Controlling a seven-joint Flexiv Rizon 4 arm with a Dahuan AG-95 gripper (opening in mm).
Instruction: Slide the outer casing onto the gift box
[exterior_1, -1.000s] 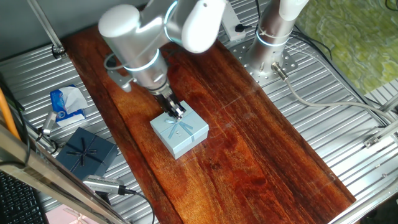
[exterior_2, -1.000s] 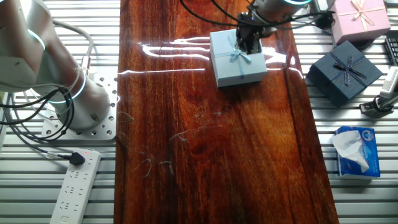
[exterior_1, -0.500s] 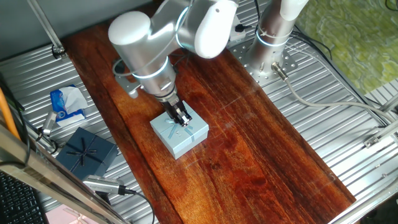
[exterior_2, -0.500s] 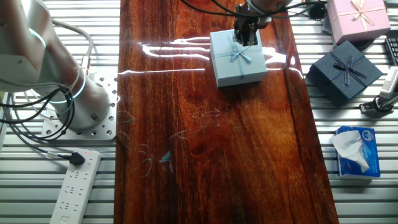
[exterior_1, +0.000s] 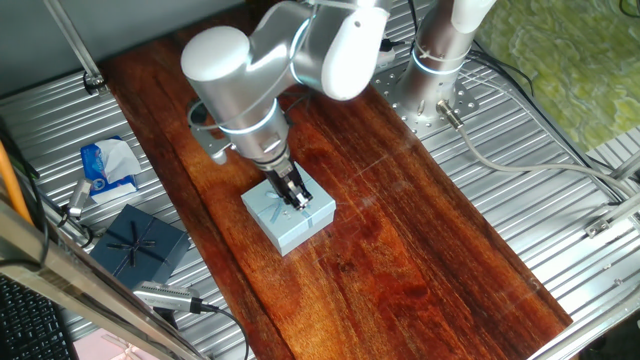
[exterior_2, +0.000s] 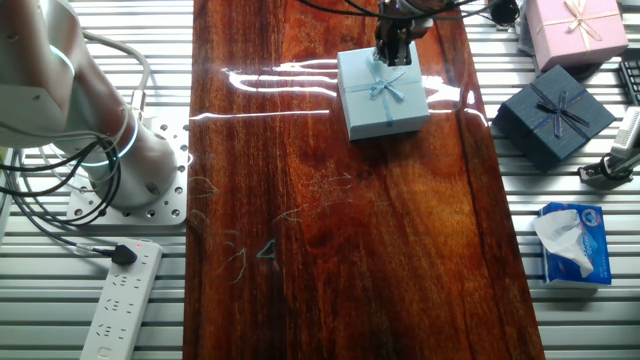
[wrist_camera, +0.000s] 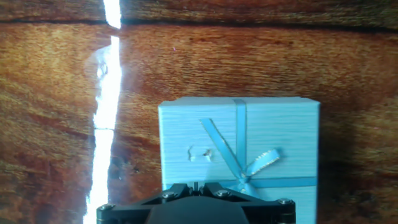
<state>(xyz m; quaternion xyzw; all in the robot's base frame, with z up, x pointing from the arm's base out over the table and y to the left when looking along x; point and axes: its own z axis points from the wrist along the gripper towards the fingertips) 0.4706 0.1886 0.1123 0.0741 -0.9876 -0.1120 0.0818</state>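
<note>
One outer casing (wrist_camera: 239, 146) on table (exterior_1: 420, 230) | gift box hidden | pincer (exterior_1: 297, 195) over bow (exterior_2: 385, 87), fingers pressed together.

Glossy white-grey arm (exterior_1: 270, 60) — blue joint rings, black fingers (exterior_1: 296, 192).

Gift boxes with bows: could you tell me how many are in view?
3: the outer casing on the wooden board under the gripper, a navy box and a pink box on the metal table.

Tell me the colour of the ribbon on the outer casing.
Pale blue, slightly deeper than the light blue outer casing; the ribbon shows best in the hand view.
</note>
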